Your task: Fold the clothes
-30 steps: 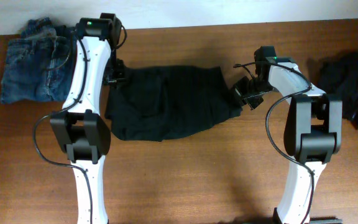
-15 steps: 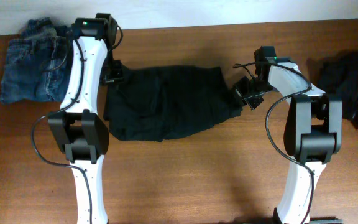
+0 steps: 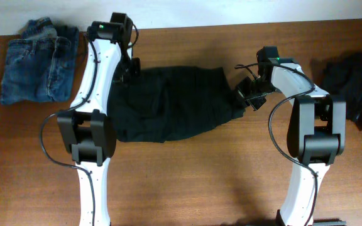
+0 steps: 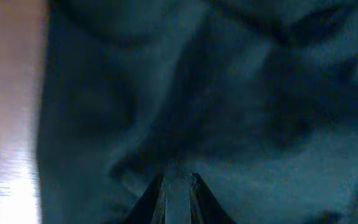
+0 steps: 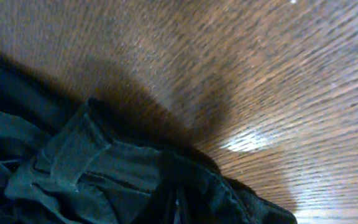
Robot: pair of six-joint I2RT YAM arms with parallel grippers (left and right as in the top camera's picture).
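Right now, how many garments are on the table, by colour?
Black: 2 – middle garment, right heap
Blue: 1 – jeans
Total: 3

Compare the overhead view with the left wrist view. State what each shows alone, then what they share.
Overhead only: folded blue denim jeans beside the left arm, a crumpled dark garment at the far right end, and the right gripper at the spread cloth's right edge. Left wrist only: the left gripper up close, fingertips nearly together above the cloth. Both: the plain black soft cloth garment and the brown wooden table.
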